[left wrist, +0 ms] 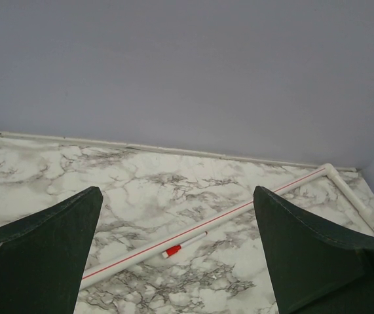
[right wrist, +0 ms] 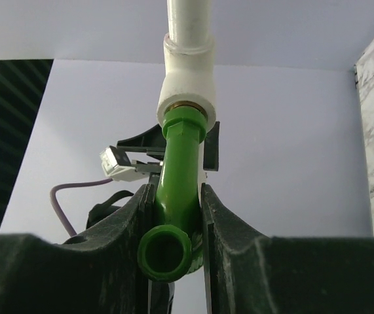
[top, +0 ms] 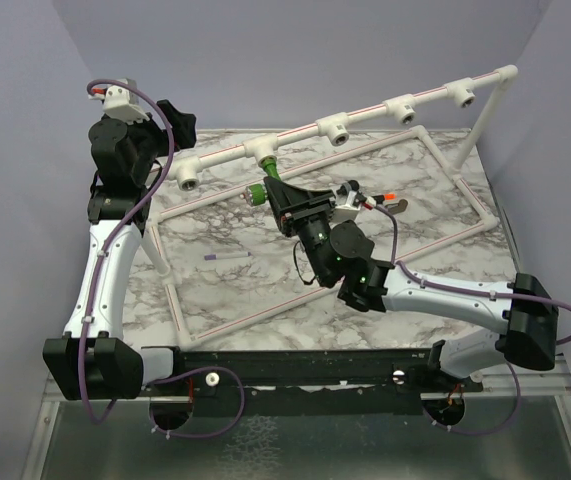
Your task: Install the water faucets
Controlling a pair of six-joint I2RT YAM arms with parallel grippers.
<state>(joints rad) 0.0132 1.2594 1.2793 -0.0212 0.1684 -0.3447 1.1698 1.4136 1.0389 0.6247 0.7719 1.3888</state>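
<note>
My right gripper [right wrist: 173,188] is shut on a bright green water faucet [right wrist: 180,163]. The faucet's upper end sits in the brass-ringed mouth of a white T-socket [right wrist: 185,85], and its round open spout faces the wrist camera. In the top view the right gripper [top: 269,186] sits just under the second T-socket from the left [top: 263,150], with the green faucet [top: 256,193] at its tip. My left gripper [left wrist: 177,191] is open and holds nothing. It hangs over the marble table [left wrist: 147,190] at the back left, and its arm [top: 130,140] is raised there.
The white pipe frame [top: 365,115] carries several T-sockets along its raised, slanted bar. Its base pipes [top: 445,170] lie on the table. A purple pen [top: 227,257] lies inside the frame. A red-capped pen [left wrist: 180,246] lies beside a red-striped pipe [left wrist: 239,210].
</note>
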